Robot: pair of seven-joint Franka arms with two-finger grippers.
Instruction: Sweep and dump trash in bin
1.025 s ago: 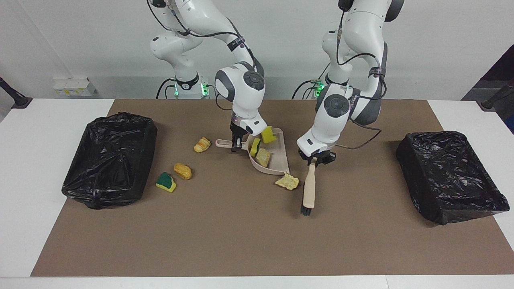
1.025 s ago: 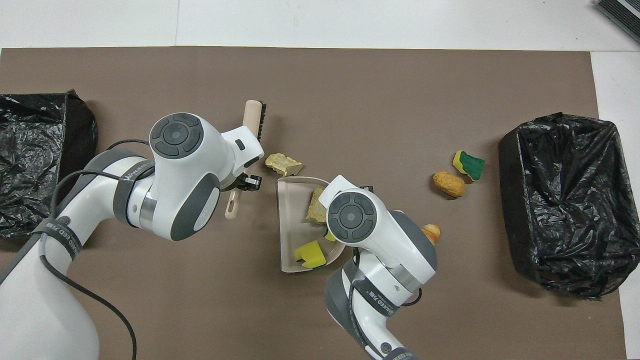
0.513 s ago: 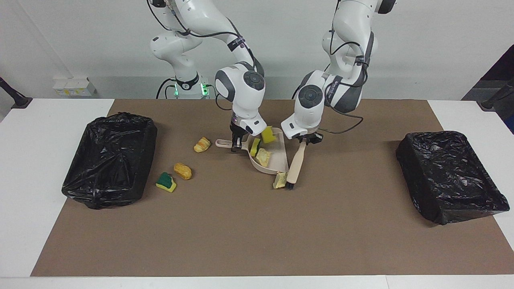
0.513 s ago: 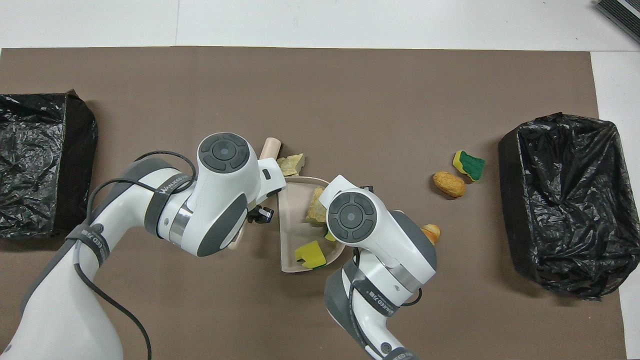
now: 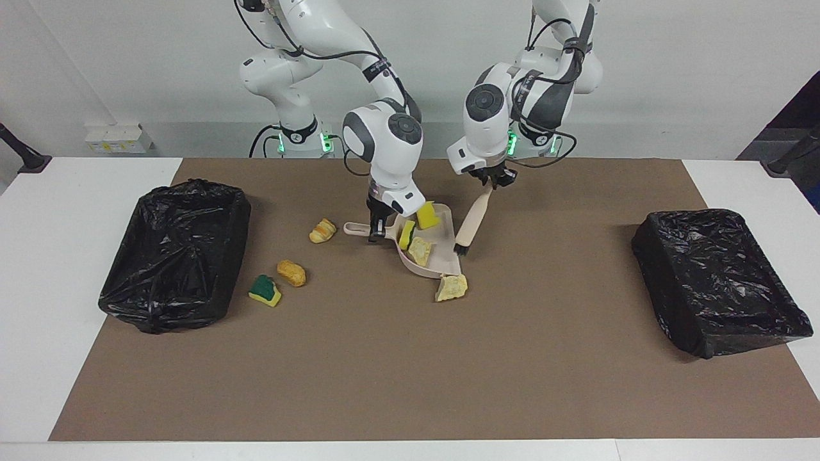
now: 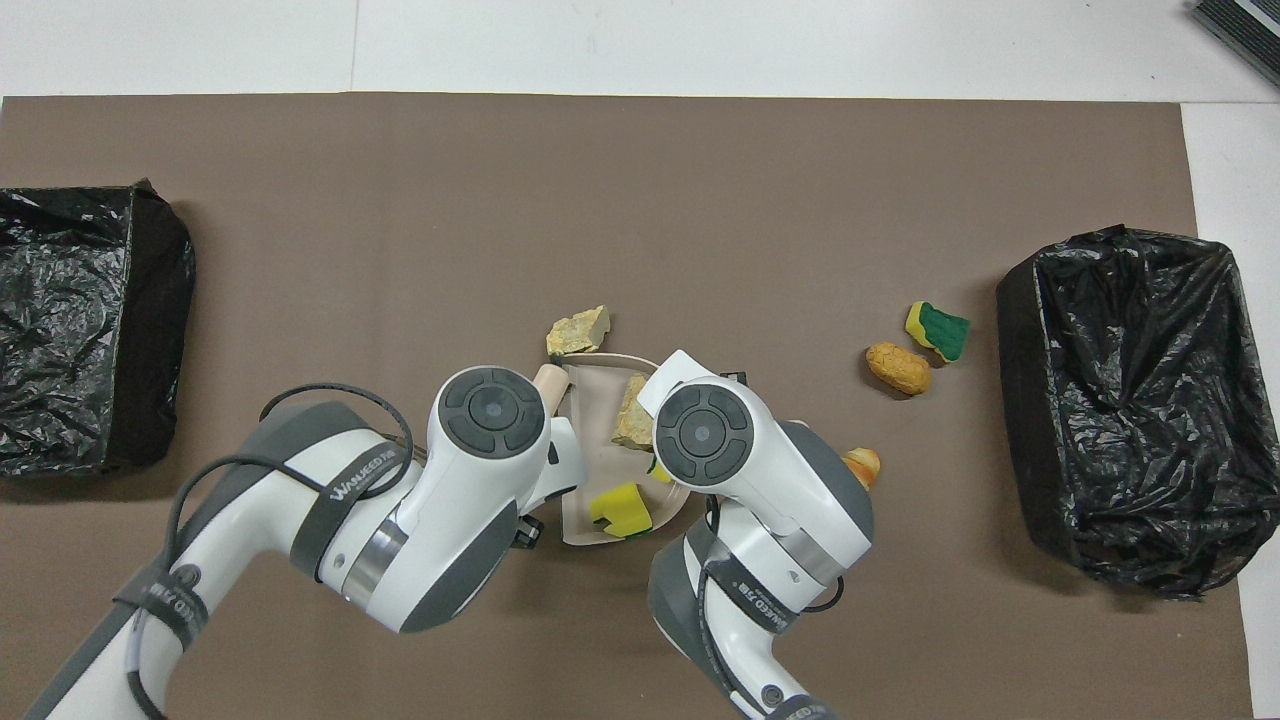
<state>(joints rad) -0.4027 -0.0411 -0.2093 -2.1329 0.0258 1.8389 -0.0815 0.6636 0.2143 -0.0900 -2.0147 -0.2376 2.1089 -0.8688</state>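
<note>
While our right end effector [image 5: 378, 225] clamps the pan [image 5: 447, 253] handle and our left end effector [image 5: 490, 180] grips the brush [image 5: 473, 221], three trash [image 5: 419, 250] scraps lie in the pan, one lies at its lip, and three lie on the surface at its nine o'clock, facing view. They look light and spongy; we would push them low with the bristles.

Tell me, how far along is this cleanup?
Three scraps lie in the dustpan, which the right gripper holds. The left gripper holds the brush. A lump sits at the pan's lip; three scraps remain; nothing dumped yet.
</note>
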